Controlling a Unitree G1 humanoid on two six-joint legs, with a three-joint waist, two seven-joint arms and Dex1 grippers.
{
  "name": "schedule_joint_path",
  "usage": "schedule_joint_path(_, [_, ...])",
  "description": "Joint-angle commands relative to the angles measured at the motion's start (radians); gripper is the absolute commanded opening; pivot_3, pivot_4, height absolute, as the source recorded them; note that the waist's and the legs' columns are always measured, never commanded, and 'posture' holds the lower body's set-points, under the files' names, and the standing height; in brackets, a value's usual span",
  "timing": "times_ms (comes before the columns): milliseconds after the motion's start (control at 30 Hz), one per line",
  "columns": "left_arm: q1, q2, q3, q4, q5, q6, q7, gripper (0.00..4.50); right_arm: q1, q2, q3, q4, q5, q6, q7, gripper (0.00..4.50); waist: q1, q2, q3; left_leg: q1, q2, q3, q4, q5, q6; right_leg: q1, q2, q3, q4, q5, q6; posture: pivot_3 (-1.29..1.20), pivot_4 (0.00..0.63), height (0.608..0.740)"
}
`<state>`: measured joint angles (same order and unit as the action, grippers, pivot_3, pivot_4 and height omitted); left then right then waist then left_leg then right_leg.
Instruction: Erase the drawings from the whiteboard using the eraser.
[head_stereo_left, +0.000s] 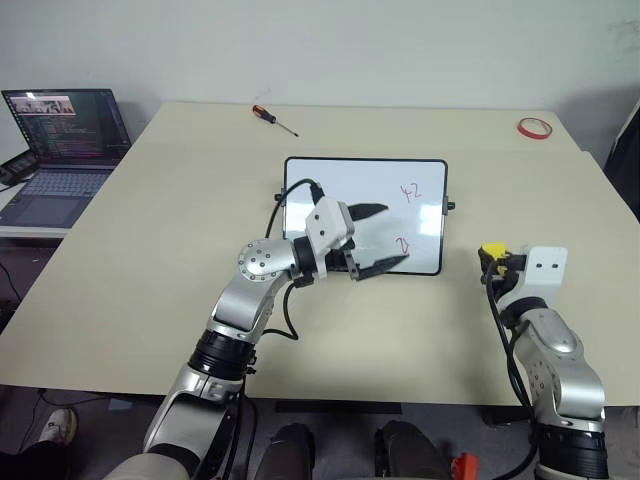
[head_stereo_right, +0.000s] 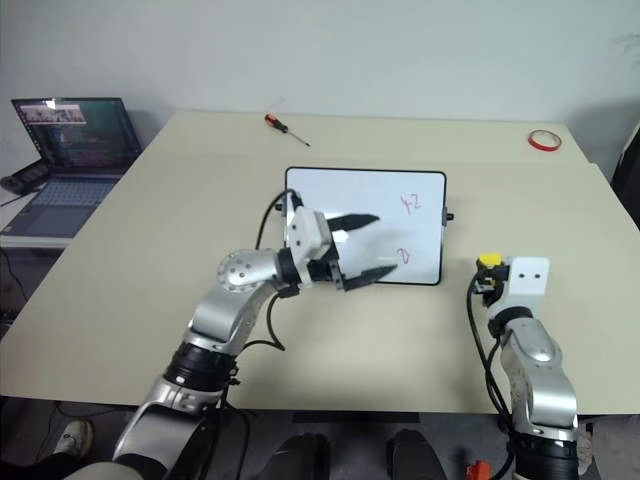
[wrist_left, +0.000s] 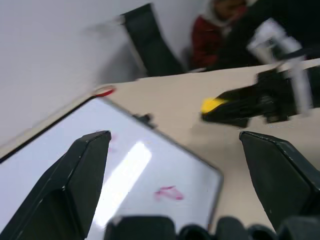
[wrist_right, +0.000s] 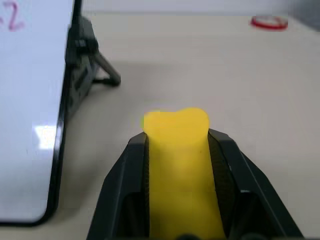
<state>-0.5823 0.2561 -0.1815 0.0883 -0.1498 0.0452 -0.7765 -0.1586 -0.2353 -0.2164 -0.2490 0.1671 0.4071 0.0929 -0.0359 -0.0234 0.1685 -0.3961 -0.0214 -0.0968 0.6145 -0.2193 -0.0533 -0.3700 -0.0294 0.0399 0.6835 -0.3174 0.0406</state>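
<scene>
Right wrist view settles the grip: the right gripper (wrist_right: 177, 145) has its two black fingers clamped on the yellow eraser (wrist_right: 179, 150), whose tip pokes out past them. In the head views the eraser (head_stereo_left: 492, 251) sits at the front of that gripper, above the table (head_stereo_left: 150, 250) and just off the right short edge of the whiteboard (head_stereo_left: 340, 185).

The board stands propped up near the middle of the table, its long axis running left to right. The drawings are on its right half: a red "42" (head_stereo_left: 410, 192) near the far edge and a smaller red mark (head_stereo_left: 402, 245) near the near edge. So the marks lie to the left of the eraser and a little farther from the robot, with the board's black frame and side knob (head_stereo_left: 450, 207) between them. The right arm is plainly the nearer one to that end.

The right forearm rises from the table's near edge, with the gripper pointing about level and away from the robot. The left gripper (head_stereo_left: 375, 238) hangs over the board's near right part, fingers spread wide and holding nothing, its lower finger (head_stereo_left: 385, 266) close to the smaller mark.

The left gripper probably has to clear away, or settle on the frame to steady the board, before the eraser sweeps in.
</scene>
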Motion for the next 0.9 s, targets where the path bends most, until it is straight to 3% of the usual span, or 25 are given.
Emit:
schedule_joint_path(33, [0.021,-0.025,0.026,0.027,0.051,-0.036,0.115,4.5,-0.072,0.001,0.033,0.032,-0.036,-0.08,-0.005,1.23,0.001,0.0,0.0,0.0,0.0,0.0,0.0,0.0,0.0,0.0,0.0,0.0,0.0,0.0,0.0,0.0,0.15,0.74])
schedule_joint_path(200, [0.049,-0.037,0.03,0.107,0.111,-0.075,0.209,4.5,-0.221,0.018,0.091,0.156,-0.065,-0.16,0.005,1.23,0.0,0.0,0.0,-0.001,0.0,0.0,0.0,0.0,0.0,-0.001,0.0,0.0,0.0,0.0,0.0,0.0,0.15,0.74])
schedule_joint_path(500, [0.024,-0.055,0.022,0.178,0.115,-0.117,0.211,4.5,-0.457,0.079,0.162,0.414,-0.086,-0.295,0.033,1.23,0.001,0.0,0.0,-0.002,0.0,0.001,0.0,0.0,0.0,-0.003,-0.001,0.0,0.001,0.0,0.0,0.0,0.15,0.74])
schedule_joint_path(633, [0.018,-0.058,0.022,0.187,0.117,-0.125,0.208,4.5,-0.497,0.082,0.187,0.487,-0.11,-0.313,0.036,1.23,0.002,0.0,0.0,-0.002,0.0,0.0,0.0,0.0,0.0,-0.003,-0.001,-0.001,0.001,0.0,0.0,0.0,0.15,0.74])
schedule_joint_path(900, [0.011,-0.061,0.021,0.181,0.117,-0.124,0.205,4.5,-0.492,0.053,0.202,0.523,-0.2,-0.18,-0.038,1.23,0.004,0.0,0.0,-0.002,0.0,0.0,0.003,0.0,0.0,-0.003,-0.001,-0.001,0.004,0.0,0.0,0.0,0.15,0.74])
